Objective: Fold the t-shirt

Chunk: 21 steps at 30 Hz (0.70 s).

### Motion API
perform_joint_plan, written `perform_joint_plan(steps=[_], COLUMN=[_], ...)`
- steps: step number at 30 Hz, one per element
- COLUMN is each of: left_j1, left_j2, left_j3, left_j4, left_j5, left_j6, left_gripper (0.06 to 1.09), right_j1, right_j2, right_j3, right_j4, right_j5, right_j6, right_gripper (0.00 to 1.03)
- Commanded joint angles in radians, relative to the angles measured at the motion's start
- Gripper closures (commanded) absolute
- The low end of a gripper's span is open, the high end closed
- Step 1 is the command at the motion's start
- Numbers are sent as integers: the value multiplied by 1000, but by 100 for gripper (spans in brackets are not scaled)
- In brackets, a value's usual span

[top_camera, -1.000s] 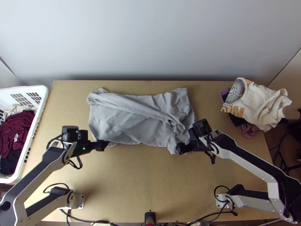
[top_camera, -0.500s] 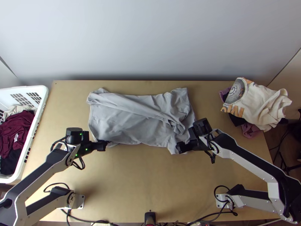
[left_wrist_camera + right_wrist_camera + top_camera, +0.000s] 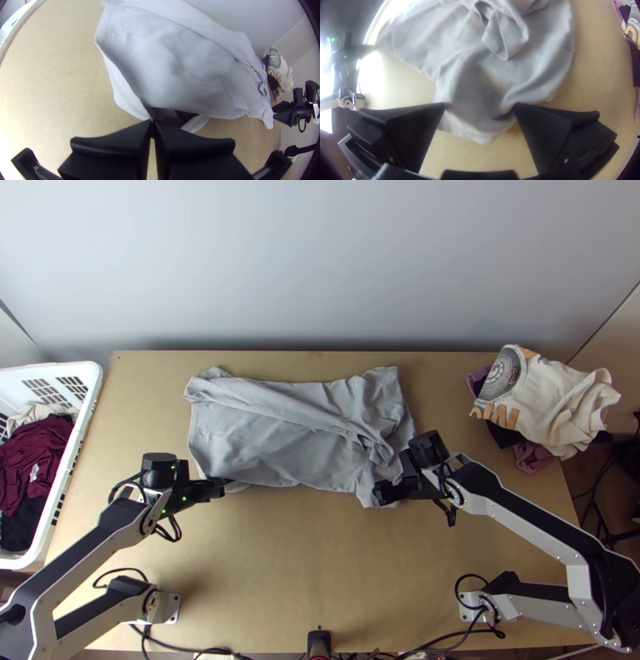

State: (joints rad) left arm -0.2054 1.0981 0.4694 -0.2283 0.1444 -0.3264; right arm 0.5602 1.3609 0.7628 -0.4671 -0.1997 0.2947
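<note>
Open table point(image 3: 296, 564) borders the t-shirt point(image 3: 264, 436), left gripper's point(image 3: 222, 489) fingers together at its edge, right gripper's point(image 3: 379, 494) apart.

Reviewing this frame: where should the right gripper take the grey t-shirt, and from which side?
Probably best by the near right corner of the grey t-shirt, coming from the near side. That corner juts out as a narrow flap beyond the long near edge, and the right gripper has its open fingers on either side of it.
</note>
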Motion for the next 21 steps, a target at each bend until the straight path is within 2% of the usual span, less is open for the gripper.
perform_joint_plan(steps=[1, 16, 21], left_j1=[6, 26, 31], left_j2=[-17, -17, -38], left_j3=[-2, -2, -8], left_j4=[-8, -9, -19], left_j5=[-3, 1, 1], left_j6=[-7, -5, -2], left_gripper=[105, 105, 105], right_j1=[-2, -3, -8], right_j2=[14, 4, -59], right_j3=[0, -19, -43], right_j4=[2, -11, -34], right_j5=[11, 9, 9], right_j6=[-3, 15, 14], right_gripper=[16, 16, 15])
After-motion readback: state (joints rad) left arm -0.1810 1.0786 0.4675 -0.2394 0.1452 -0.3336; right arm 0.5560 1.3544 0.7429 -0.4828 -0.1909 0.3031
